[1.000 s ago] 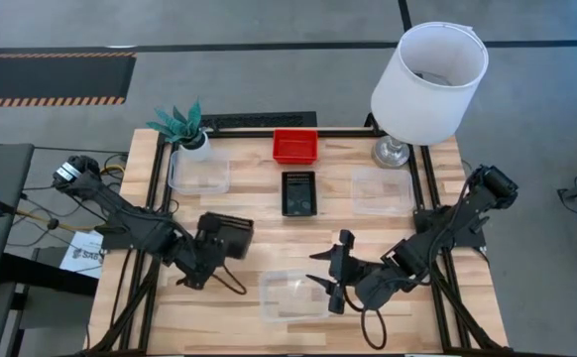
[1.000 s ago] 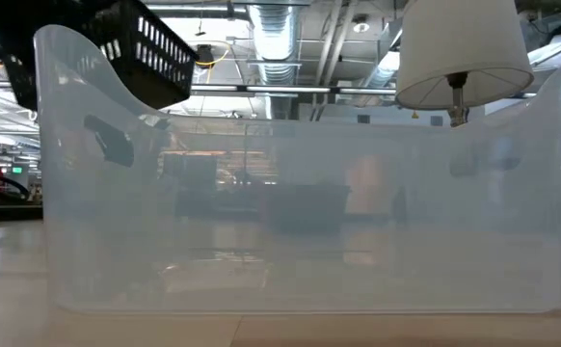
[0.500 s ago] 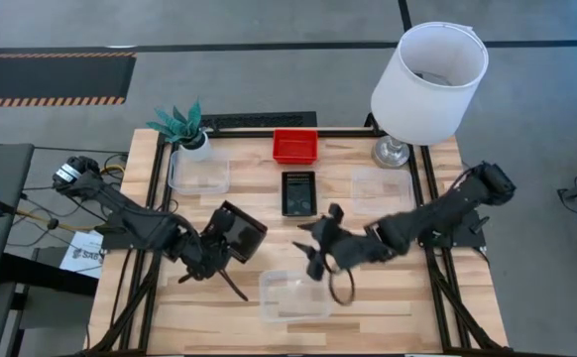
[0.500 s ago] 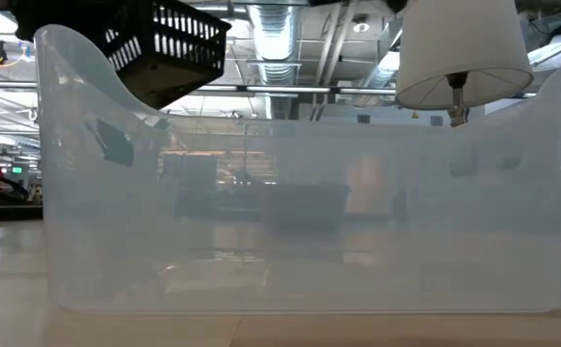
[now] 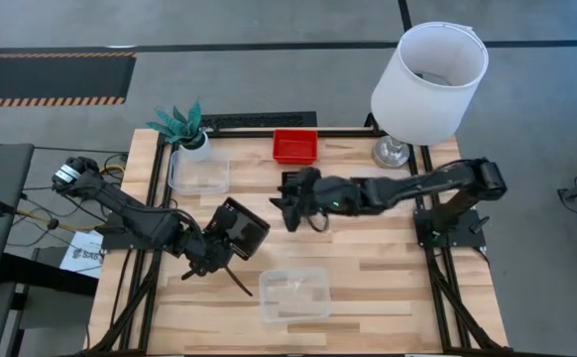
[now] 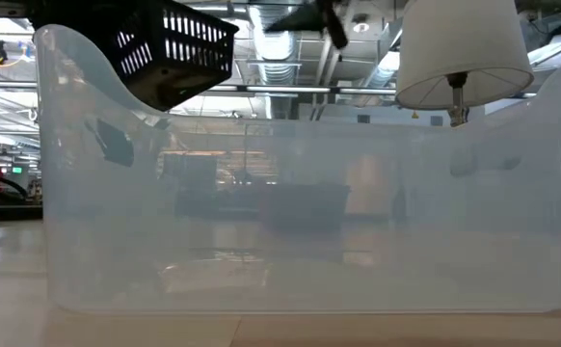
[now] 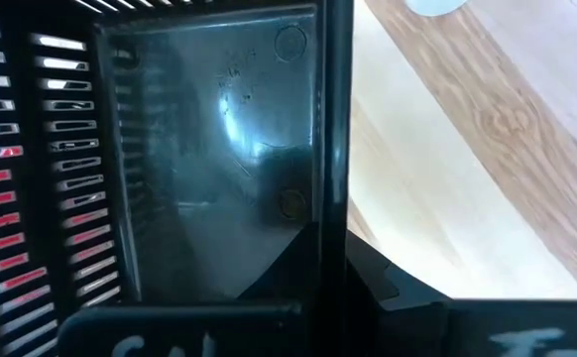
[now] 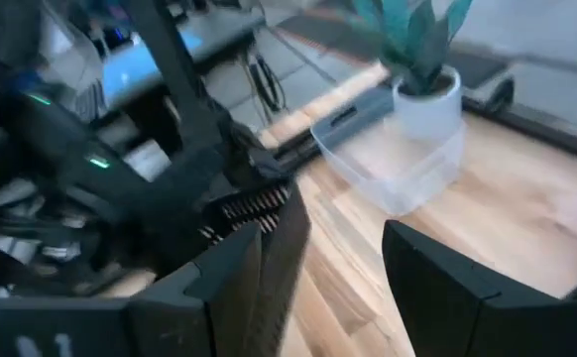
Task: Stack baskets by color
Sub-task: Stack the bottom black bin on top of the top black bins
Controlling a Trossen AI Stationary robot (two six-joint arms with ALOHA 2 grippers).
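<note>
While the left gripper (image 5: 217,248) pinches a black basket (image 5: 239,227) tilted above the table (image 5: 388,288), the right gripper (image 5: 287,203) hovers, fingers spread, right over another black basket (image 5: 290,178), red basket (image 5: 295,147) just beyond it, clear basket (image 5: 293,295) behind.

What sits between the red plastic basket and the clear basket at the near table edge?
High view: the open right gripper hovering there, a black basket under it, between red basket and clear basket.

Pale grained wood surface (image 5: 388,288), glossy slotted black plastic basket (image 7: 219,159), clear smooth plastic basket (image 6: 300,222), matt white cloth lampshade (image 5: 429,84)
</note>
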